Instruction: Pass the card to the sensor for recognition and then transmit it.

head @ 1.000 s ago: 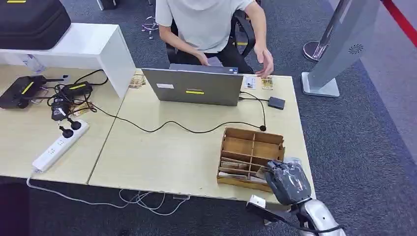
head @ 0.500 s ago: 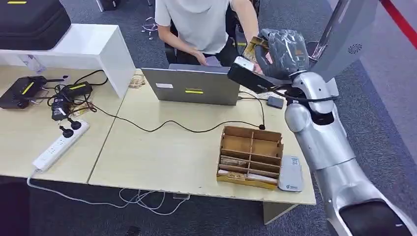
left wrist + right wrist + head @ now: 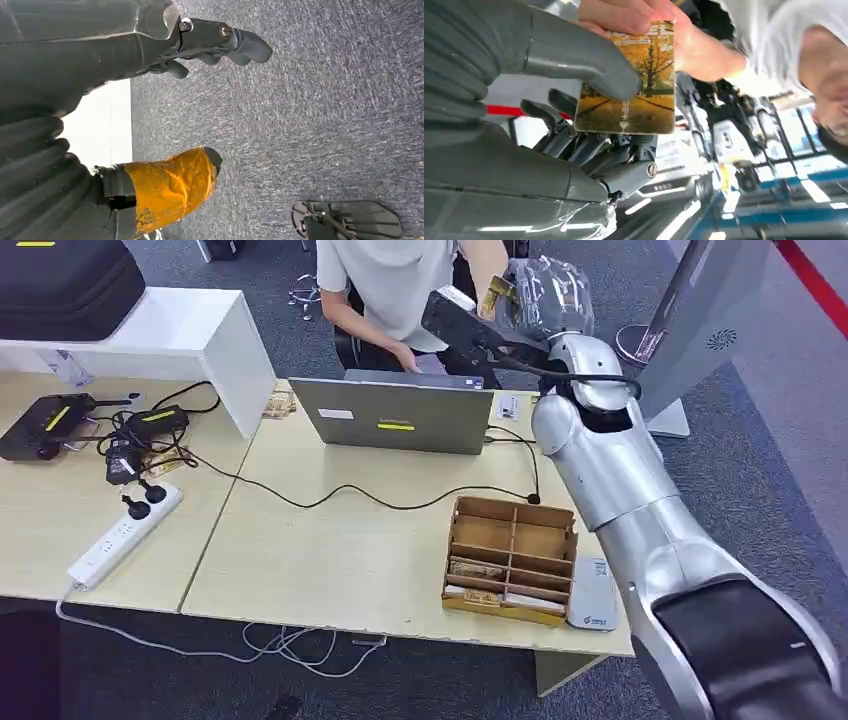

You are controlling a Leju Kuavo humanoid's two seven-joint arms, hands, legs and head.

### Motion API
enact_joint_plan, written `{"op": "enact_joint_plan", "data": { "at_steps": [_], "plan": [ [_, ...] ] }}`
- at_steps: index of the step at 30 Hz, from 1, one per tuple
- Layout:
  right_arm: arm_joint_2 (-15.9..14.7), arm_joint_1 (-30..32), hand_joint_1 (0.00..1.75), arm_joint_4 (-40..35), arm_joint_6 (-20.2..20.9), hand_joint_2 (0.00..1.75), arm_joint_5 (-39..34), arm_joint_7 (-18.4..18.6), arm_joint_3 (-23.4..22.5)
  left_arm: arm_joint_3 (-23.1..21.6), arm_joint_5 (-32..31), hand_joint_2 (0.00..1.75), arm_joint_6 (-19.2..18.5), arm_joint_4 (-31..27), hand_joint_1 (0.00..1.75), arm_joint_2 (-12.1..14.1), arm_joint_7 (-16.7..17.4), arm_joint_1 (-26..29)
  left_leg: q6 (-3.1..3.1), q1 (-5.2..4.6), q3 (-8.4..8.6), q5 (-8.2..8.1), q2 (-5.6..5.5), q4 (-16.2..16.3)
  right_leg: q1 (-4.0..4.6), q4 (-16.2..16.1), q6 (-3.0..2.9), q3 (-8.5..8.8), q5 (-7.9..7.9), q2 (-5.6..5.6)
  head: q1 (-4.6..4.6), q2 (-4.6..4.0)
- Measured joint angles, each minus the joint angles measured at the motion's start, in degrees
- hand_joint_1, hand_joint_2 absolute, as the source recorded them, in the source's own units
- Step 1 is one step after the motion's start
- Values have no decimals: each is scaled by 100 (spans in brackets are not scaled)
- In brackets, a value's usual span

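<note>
A robot's silver right arm reaches up and across the pale wooden table toward a seated person in a white shirt, the handover stage of a card-scanning task, by the look of it. On the table stand an open laptop, a wooden divider box with what look like more cards in its compartments, and, just beside the box at the table's near edge, a small grey sensor. A white power strip and tangled black cables lie at the far left.

The right hand, wrapped in clear film, is raised in front of the person's chest. The wrist view shows its fingers pinching a card printed with golden autumn trees, the grey thumb pressed on the face, darker fingers behind. The person's hand is already gripping the card's far edge, so both hold it at once.

The card looks thin, stiff, light and glossy, so likely slippery; a pinch flat across both faces near one short edge seems safest, leaving the opposite edge free for the taker.

The left hand hangs over grey carpet, its fingers apart and holding nothing.
</note>
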Motion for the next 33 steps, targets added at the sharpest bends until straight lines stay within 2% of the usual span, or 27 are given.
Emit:
{"op": "enact_joint_plan", "data": {
  "at_steps": [11, 19, 22, 26, 29, 33],
  "plan": [
    [-72, 61, 0, 485, -107, 175, 15, -20, -160, 0, 52, 175, 13, 0, 0, 7, -50, -15, 3, 0, 1, -3, 0, 0, 0, -6, 2, -1, -2, 0, -2, 0],
    [-518, 184, 0, 574, -186, 175, 131, -131, -308, 2, 105, 175, 22, 0, 0, 13, -42, 8, 5, -4, 0, -3, 1, 2, -1, -7, 4, 0, 1, -1, -2, 0],
    [-629, 205, 0, 599, -203, 175, 186, 0, -332, 2, 129, 175, 22, 0, 0, 17, -42, 6, 5, -3, 4, -4, 1, 4, -1, -10, 4, -2, 0, -1, -2, 0],
    [-1135, 311, 0, 640, -317, 175, 83, 127, -437, 35, 278, 175, 24, 0, 0, 26, -42, 28, 6, 0, 2, -3, -52, 6, 1, -16, 6, 8, -5, -51, -2, 0],
    [-1870, 566, 0, 693, -444, 175, -160, 179, -759, 101, 398, 175, 17, 0, 0, 44, -42, 107, 7, 0, -3, -3, -89, 7, 0, -28, 11, 32, -8, -90, 2, 0],
    [-2786, 1219, 0, 775, -620, 175, -460, 92, -1265, 210, 466, 175, 17, 0, 0, 83, 74, 161, 25, -1, -1, -15, -100, 9, 1, -50, 19, 48, -8, -99, -2, 0]
  ]
}}
